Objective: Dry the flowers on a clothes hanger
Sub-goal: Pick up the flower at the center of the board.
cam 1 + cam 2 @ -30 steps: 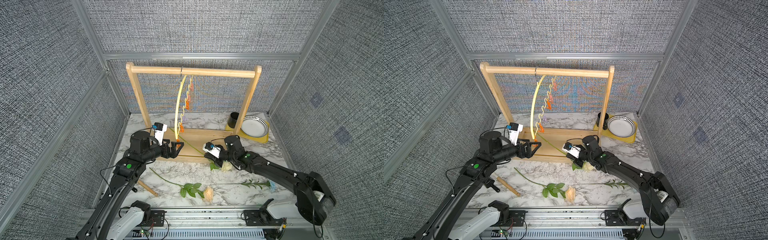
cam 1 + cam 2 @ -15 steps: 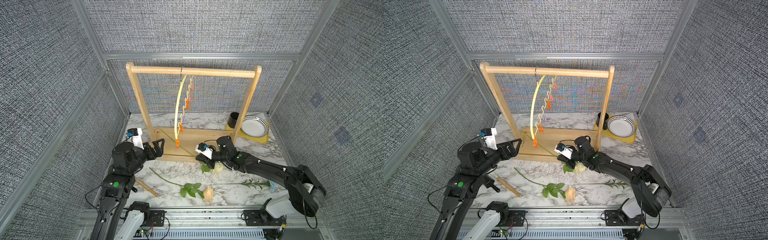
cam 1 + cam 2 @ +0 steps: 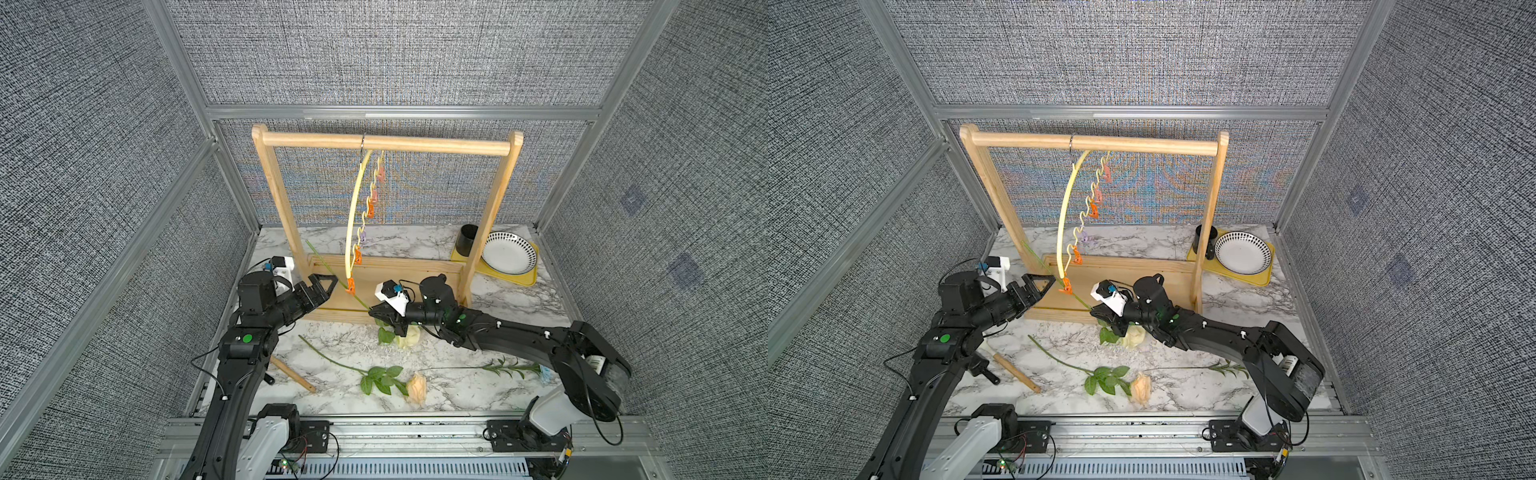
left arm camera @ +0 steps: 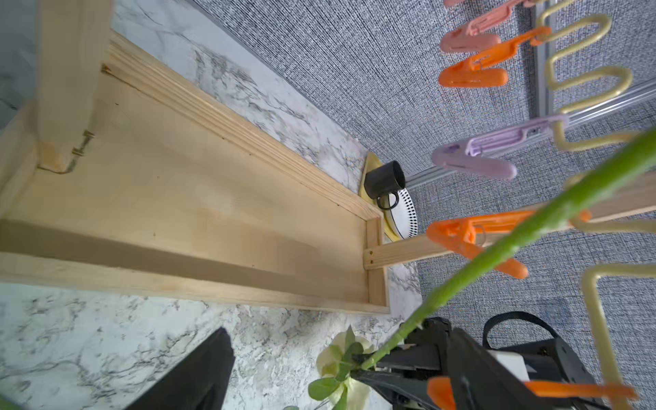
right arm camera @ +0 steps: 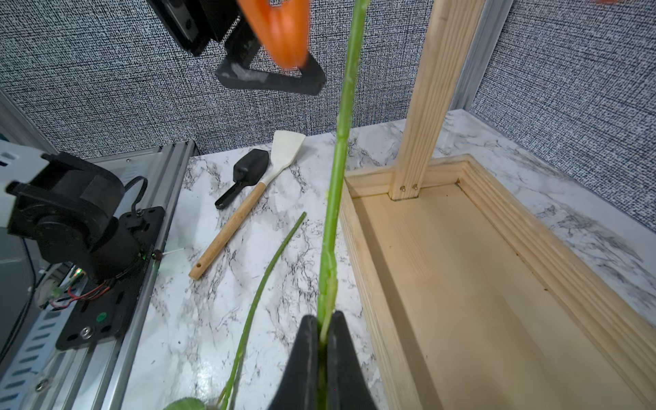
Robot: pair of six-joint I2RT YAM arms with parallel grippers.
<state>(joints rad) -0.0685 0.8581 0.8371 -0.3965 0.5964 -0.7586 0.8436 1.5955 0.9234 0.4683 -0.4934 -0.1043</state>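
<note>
- The right gripper (image 3: 375,312) is clamping the cream rose (image 3: 410,339) low on its stem, just above the leaves. The bloom is hanging right beneath the gripper.
- Against a second ago, this gripper is sitting further over toward the left arm.
- The stem is slanting up and away from its tips. It is now passing close beside the lowest orange clip (image 3: 351,286), and the right wrist view is showing a gap between the two.
- The left gripper (image 3: 329,287), fingers spread apart and holding nothing, is pointing at that clip from just short of it. A second ago it was right at the clip, then it was backing well off, and now it is closing in again.
- The hanger (image 3: 352,216) is hanging from the rack (image 3: 436,146) above and between both grippers, as before.
- The peach rose (image 3: 417,387) and blue bloom (image 3: 545,372) are lying on the table (image 3: 519,303) to the near side of the right gripper, unmoved.
</note>
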